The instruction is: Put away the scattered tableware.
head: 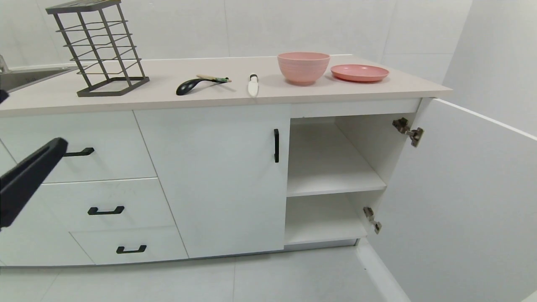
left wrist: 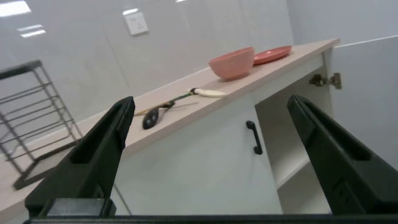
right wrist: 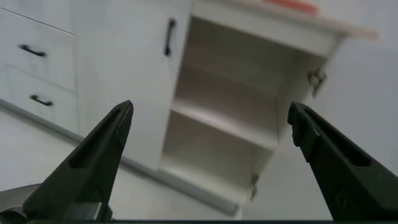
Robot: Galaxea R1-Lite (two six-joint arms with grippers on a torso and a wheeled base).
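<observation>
Head view | bowl (head: 303,67) on beige countertop (head: 168,71); tiled wall (head: 251,25); cabinet door (head: 461,201) open

We've got a beige countertop (head: 168,69) w/ a black wire rack (head: 98,46) standing upright toward the left end, near the sink (head: 25,77) that's set into the top. Around the middle, by the front edge, a black spoon (head: 188,86) lies touching a wooden-handled utensil (head: 212,78) w/ a green bit, and near them a small white utensil (head: 253,86), can't tell what exactly. Toward the right end we see a pink bowl (head: 303,67) sitting upright and a pink plate (head: 359,72) just beside it, not touching afaict.
</observation>
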